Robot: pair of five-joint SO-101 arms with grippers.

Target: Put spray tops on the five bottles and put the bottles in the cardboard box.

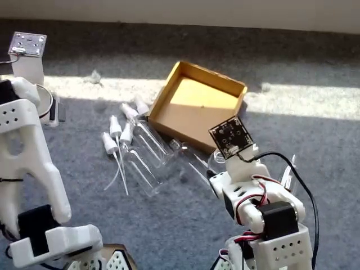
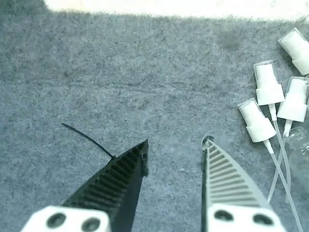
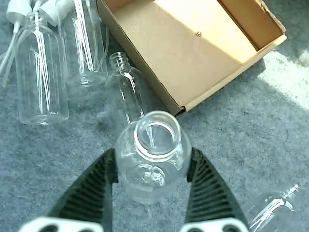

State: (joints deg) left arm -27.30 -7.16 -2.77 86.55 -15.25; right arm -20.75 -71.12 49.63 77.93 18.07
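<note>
Bottle in hand: my right gripper [image 3: 152, 160] is clamped on a clear uncapped bottle [image 3: 150, 181], upright with its open neck toward my wrist, just on the near side of the cardboard box [image 3: 193, 43]. The box lies open on the grey carpet [image 2: 120, 72]. A second uncapped bottle [image 3: 128, 89] lies just beside the box's near-left wall, and two more clear bottles [image 3: 41, 72] lie side by side to its left. A further bottle [image 3: 270, 208] lies on the carpet to the right of my right arm. My left gripper [image 2: 176, 143] hovers over carpet on the left, jaws partly open, holding nothing. White spray tops [image 2: 268, 89] lie loose to its right, dip tubes trailing, near the lying bottles.
</note>
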